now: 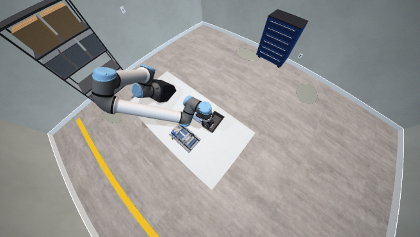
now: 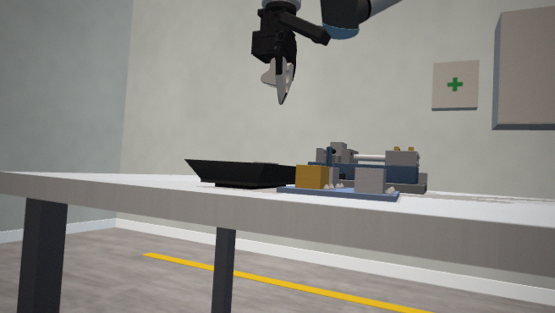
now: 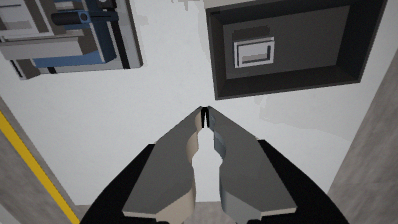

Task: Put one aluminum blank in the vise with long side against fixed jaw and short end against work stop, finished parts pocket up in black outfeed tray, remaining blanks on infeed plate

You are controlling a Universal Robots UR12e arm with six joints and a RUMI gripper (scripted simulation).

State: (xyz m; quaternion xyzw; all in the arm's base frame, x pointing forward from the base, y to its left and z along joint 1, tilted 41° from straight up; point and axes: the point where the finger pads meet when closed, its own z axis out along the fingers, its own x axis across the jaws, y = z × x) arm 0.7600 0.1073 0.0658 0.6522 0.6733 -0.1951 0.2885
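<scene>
My gripper (image 1: 210,125) (image 2: 281,102) (image 3: 205,108) is shut and empty, high above the table, beside the tray in the wrist view. The black outfeed tray (image 2: 237,172) (image 3: 287,90) holds a finished part (image 3: 254,52), flat, pocket up. On the blue infeed plate (image 2: 338,193) stand a yellow brass blank (image 2: 312,177) and a gray blank (image 2: 369,180). Another gray block (image 2: 334,175) shows partly behind the brass one. The vise (image 1: 184,138) (image 2: 402,174) is cut off in the wrist view; whether a blank lies between its jaws cannot be told.
The white table (image 1: 211,166) (image 2: 127,188) carries the tray, plate and vise. The tray and vise stand apart, with the infeed plate near the tray. The arm's base stands at the table's back end in the top view. A shelf rack and a blue drawer cabinet (image 1: 280,40) stand beyond the table.
</scene>
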